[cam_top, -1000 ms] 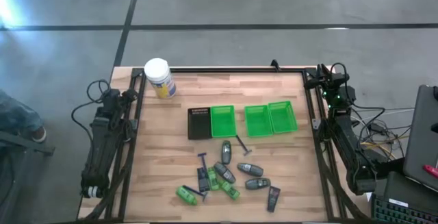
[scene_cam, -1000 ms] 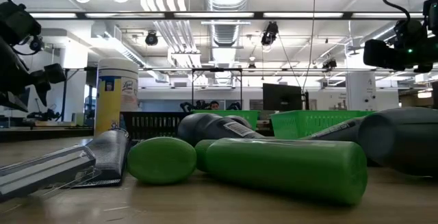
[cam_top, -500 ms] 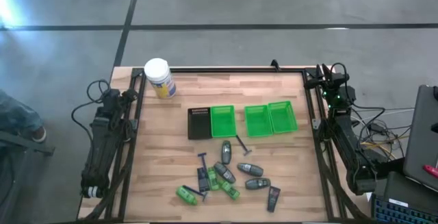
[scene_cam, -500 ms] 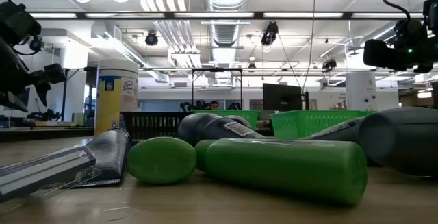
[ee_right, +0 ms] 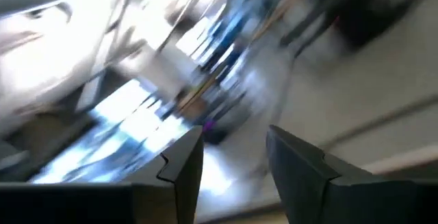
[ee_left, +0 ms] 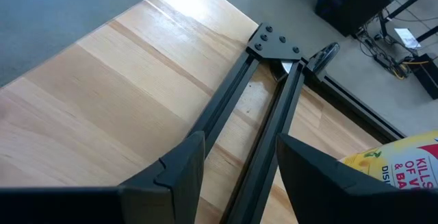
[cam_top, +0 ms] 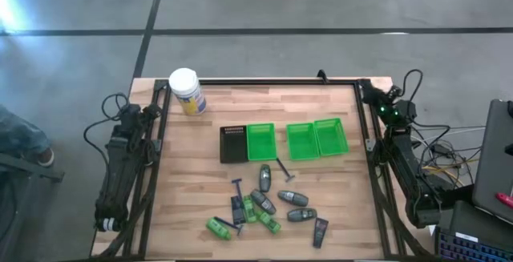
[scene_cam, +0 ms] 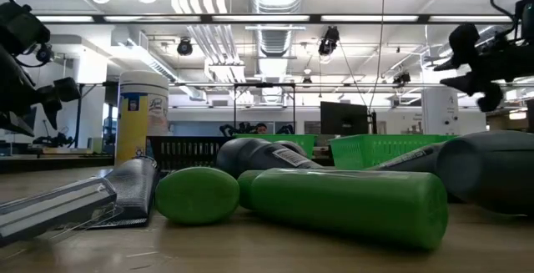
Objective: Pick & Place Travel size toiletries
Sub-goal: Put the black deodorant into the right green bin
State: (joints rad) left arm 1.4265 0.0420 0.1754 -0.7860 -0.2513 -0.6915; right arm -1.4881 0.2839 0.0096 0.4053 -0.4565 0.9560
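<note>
The travel size toiletries lie loose on the table's near middle. There are green mini bottles [cam_top: 216, 228], dark grey oval tubes [cam_top: 293, 198] and thin black sticks [cam_top: 282, 168]. In the low view a green bottle [scene_cam: 346, 204] lies on its side close to the camera. My left gripper [ee_left: 236, 183] waits open over the table's far left corner, nothing between its fingers. My right gripper [ee_right: 229, 166] stands open at the far right corner [cam_top: 375, 95], raised, holding nothing. Both grippers are far from the toiletries.
A black tray [cam_top: 233, 143] and three green trays [cam_top: 260, 141] [cam_top: 300, 140] [cam_top: 331, 135] stand in a row mid-table. A white-lidded jar [cam_top: 186, 90] stands at the far left. A black frame [ee_left: 274, 46] borders the table. Bare wood lies left and right of the pile.
My right gripper has rolled about its own axis while staying at the far right corner; its wrist view is blurred from the turn. The toiletries have not moved.
</note>
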